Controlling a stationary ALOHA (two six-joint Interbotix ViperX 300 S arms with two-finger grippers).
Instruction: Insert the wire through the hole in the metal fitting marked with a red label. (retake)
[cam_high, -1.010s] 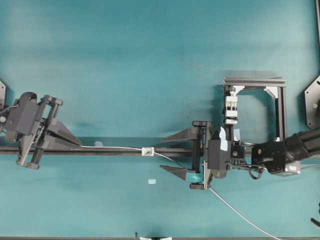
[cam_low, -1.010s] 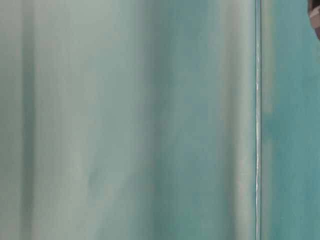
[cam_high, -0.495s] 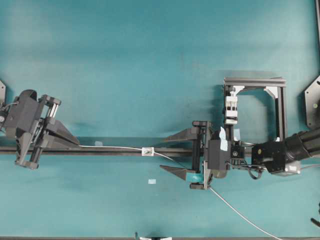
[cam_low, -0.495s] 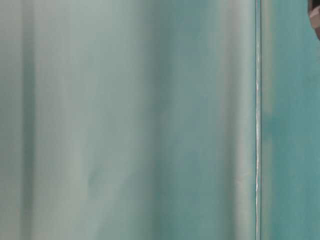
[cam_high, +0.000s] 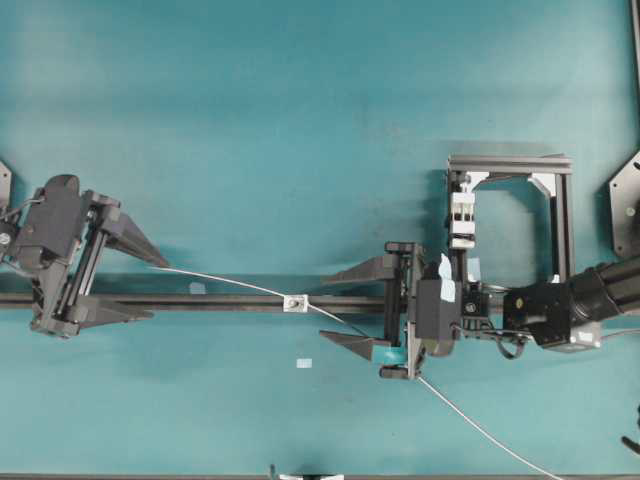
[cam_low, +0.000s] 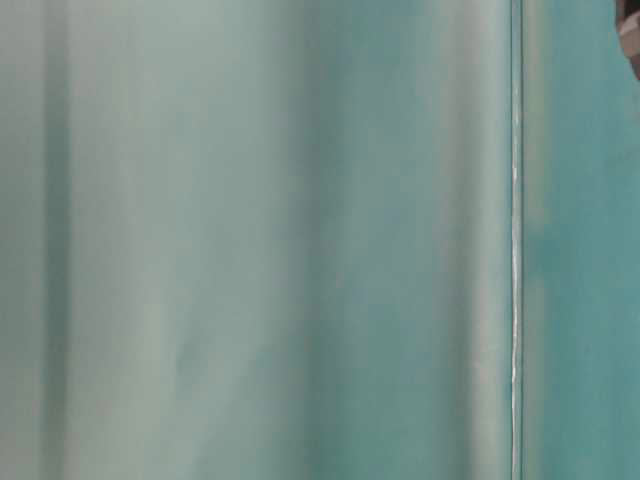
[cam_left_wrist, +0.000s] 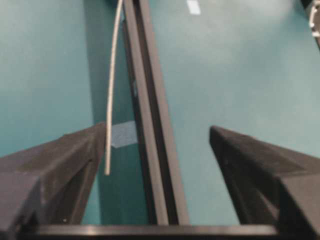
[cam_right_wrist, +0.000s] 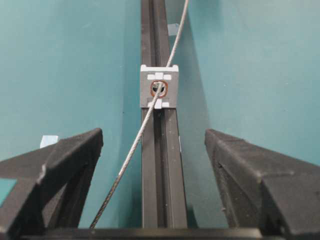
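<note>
The thin pale wire (cam_high: 225, 282) runs through the hole (cam_right_wrist: 159, 90), ringed in red, of the small silvery metal fitting (cam_high: 295, 302) on the dark rail (cam_high: 220, 300). It passes on under my right gripper (cam_high: 324, 309) to the front edge. In the right wrist view the wire (cam_right_wrist: 135, 145) crosses between the wide-open fingers, touching neither. My left gripper (cam_high: 158, 290) is open, straddling the rail. In the left wrist view the free wire end (cam_left_wrist: 107, 170) lies loose just beside the inner face of one finger (cam_left_wrist: 60, 165).
A dark square frame (cam_high: 510, 165) with a white slotted block (cam_high: 461, 215) stands behind the right arm. A small pale tape scrap (cam_high: 304, 363) lies in front of the rail. The table-level view shows only blurred teal cloth.
My left gripper went from shut on the wire's end to wide open and let it go. The freed end swung slightly toward the far side. The right arm stayed put.
</note>
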